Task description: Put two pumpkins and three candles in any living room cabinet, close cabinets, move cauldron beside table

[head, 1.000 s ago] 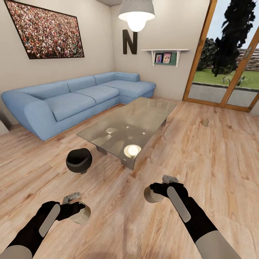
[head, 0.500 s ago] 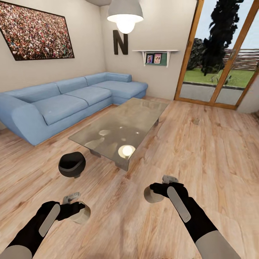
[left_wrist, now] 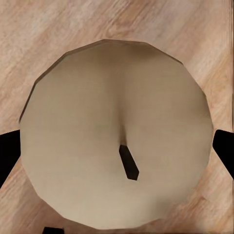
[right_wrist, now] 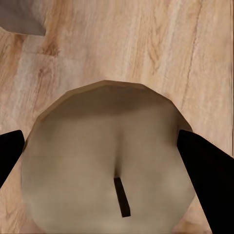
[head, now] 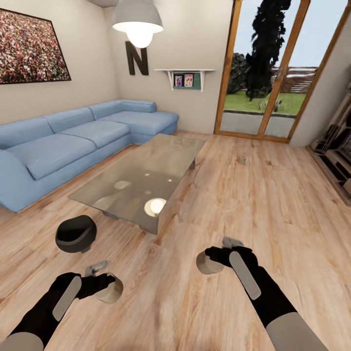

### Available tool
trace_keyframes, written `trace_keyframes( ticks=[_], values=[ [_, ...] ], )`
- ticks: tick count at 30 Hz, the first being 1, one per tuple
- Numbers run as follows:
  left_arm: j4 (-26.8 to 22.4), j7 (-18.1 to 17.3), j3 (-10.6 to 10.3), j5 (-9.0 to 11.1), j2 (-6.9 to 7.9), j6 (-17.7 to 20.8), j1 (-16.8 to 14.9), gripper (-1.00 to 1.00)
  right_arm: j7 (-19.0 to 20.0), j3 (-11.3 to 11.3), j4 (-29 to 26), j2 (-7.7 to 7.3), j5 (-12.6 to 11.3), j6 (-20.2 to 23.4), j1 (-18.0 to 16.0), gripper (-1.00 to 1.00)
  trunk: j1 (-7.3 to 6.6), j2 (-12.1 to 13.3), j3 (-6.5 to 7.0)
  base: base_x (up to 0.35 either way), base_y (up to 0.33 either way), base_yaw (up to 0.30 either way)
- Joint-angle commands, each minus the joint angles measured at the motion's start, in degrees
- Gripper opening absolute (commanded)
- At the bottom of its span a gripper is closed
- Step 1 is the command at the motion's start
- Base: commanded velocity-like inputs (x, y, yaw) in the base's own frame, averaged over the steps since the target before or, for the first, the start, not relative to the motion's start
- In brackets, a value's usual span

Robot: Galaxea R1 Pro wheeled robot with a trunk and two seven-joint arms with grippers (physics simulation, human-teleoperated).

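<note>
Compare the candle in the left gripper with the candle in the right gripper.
The left candle is held low near the left of the head view, closer to the cauldron; the right candle is held higher and further forward. In its wrist view the left candle hides more of the fingers than the right candle does. Both are beige, round and dark-wicked.

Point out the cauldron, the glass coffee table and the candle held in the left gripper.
cauldron (head: 75,234): head view, on its black belly, on the floor.
coffee table (head: 146,170): head view, on a bare part of the glass top.
candle in the left gripper (left_wrist: 117,146): left wrist view, on its top face near the wick.
</note>
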Motion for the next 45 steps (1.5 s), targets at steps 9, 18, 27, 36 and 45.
trace_keyframes(
  ticks=[9,18,27,36,45],
  values=[
    [-0.05,0.40,-0.26,0.56,-0.08,0.28,-0.01,-1.00,-0.57,-1.68,0.06,-0.05,-2.08,-0.03,-0.06,-1.00,-1.99,3.60,1.57,-0.168,0.000,-0.279],
    [-0.04,0.40,-0.25,0.47,-0.11,0.28,-0.01,-1.00,-0.57,-1.82,0.15,-0.05,-2.11,-0.05,-0.07,-1.00,-3.97,7.21,3.17,-0.269,0.000,-0.279],
    [-0.06,0.40,-0.25,0.43,-0.11,0.37,-0.01,-1.00,-0.45,-1.87,0.10,-0.03,-2.11,-0.09,-0.06,-1.00,-5.94,10.82,4.46,-0.024,0.000,-0.258],
    [-0.01,0.40,-0.25,0.47,-0.19,0.37,-0.01,-1.00,-0.14,-1.89,0.15,-0.02,-2.11,-0.10,-0.06,-1.00,-7.92,14.43,5.59,0.000,0.000,-0.231],
    [-0.01,0.40,-0.32,0.47,-0.19,0.37,-0.01,-1.00,-0.13,-1.89,0.15,0.00,-2.11,-0.11,-0.06,-1.00,-9.90,18.04,6.71,0.000,0.000,-0.229]
  ],
)
